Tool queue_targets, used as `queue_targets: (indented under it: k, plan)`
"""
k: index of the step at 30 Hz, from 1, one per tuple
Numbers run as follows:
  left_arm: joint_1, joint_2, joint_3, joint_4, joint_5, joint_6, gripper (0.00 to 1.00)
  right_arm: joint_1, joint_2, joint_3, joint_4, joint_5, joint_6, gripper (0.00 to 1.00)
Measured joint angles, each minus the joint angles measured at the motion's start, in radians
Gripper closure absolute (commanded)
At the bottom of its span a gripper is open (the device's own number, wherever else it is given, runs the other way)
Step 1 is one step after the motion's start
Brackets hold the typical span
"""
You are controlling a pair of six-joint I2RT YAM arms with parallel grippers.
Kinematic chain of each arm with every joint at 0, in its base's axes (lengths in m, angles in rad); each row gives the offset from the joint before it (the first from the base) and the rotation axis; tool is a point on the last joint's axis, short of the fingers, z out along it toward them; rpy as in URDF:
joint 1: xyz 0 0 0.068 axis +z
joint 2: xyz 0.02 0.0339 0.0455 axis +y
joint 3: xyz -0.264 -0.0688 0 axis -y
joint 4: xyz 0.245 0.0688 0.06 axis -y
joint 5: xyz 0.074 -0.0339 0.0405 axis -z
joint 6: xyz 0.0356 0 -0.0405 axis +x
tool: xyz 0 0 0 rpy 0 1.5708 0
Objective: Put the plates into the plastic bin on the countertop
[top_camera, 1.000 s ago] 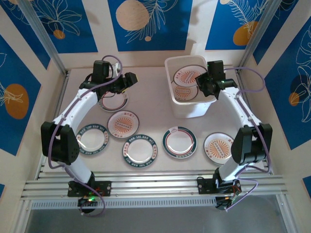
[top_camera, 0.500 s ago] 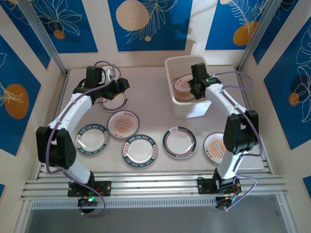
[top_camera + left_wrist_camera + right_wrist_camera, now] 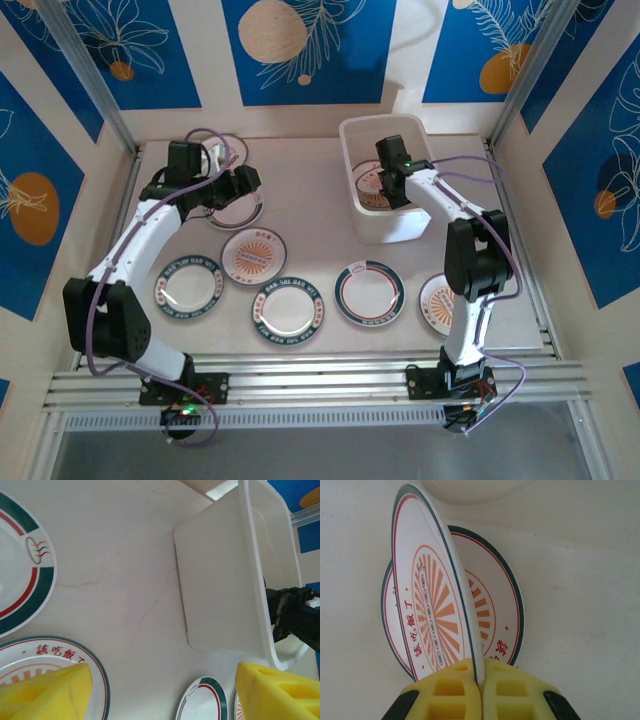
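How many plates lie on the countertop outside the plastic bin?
7 plates: two at the back by the left claw, an orange one nearer, two green ones in front, a red-ringed one at centre, an orange one partly behind the right arm.

Rightmost plate point(image 3: 436, 303) — half hidden behind the right arm point(image 3: 470, 255).

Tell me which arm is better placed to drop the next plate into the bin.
Right. The right gripper is shut on an orange-sunburst plate, held on edge inside the plastic bin over another plate. The left gripper is open and empty.
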State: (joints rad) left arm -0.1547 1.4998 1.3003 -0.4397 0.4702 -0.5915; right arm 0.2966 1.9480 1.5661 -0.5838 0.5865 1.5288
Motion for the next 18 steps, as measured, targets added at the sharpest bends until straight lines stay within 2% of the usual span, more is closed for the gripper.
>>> queue_targets:
  k: [5,11,13,18]
  plan:
    - [0.016,-0.039,-0.027,-0.028,-0.011,0.004,0.24,0.014,0.048,0.032,-0.012,0.021,0.044,0.91]
    - [0.026,-0.059,-0.042,-0.045,-0.012,0.004,0.24,0.019,0.072,0.058,-0.015,0.021,0.072,0.6]
    - [0.026,-0.059,-0.048,-0.05,-0.012,0.005,0.24,0.02,0.072,0.063,-0.02,0.028,0.076,0.53]
    - [0.027,-0.059,-0.055,-0.078,-0.016,0.016,0.24,0.021,0.07,0.065,-0.021,0.044,0.045,0.25]
